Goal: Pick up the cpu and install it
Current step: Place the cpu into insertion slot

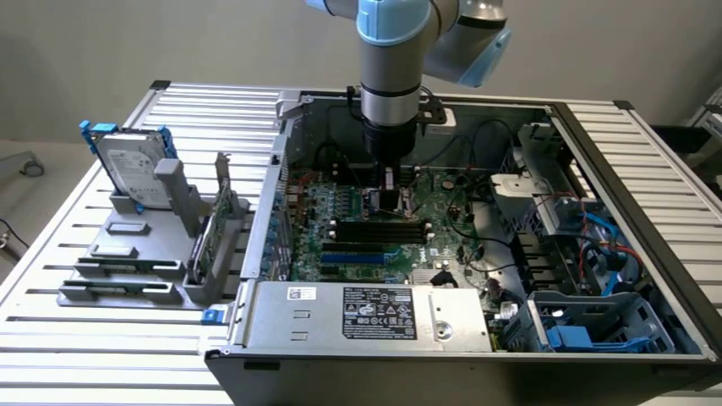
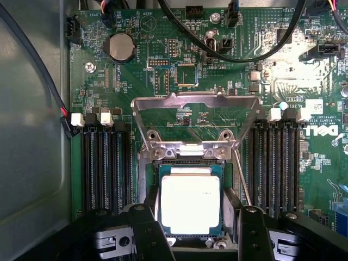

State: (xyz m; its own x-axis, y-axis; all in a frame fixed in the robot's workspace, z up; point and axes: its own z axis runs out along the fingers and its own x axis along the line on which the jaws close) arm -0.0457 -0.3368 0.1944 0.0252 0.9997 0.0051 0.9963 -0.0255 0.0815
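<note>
You're working at a robotics lab bench: a robot arm point(image 1: 395, 76) hangs over an open computer case point(image 1: 451, 376) on a slatted aluminium table point(image 1: 101, 364), with a grey parts fixture point(image 1: 124, 288) at the exterior view's left and a plain wall point(image 1: 169, 34) behind.

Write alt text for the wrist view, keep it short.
A silver-topped cpu sits in the socket, whose metal load frame is swung open. The dark fingers stand apart, one on each side of the cpu; black memory slots flank the socket.

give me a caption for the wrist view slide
Open gripper straddling the cpu, which lies in its socket with the retention frame lifted.
</note>
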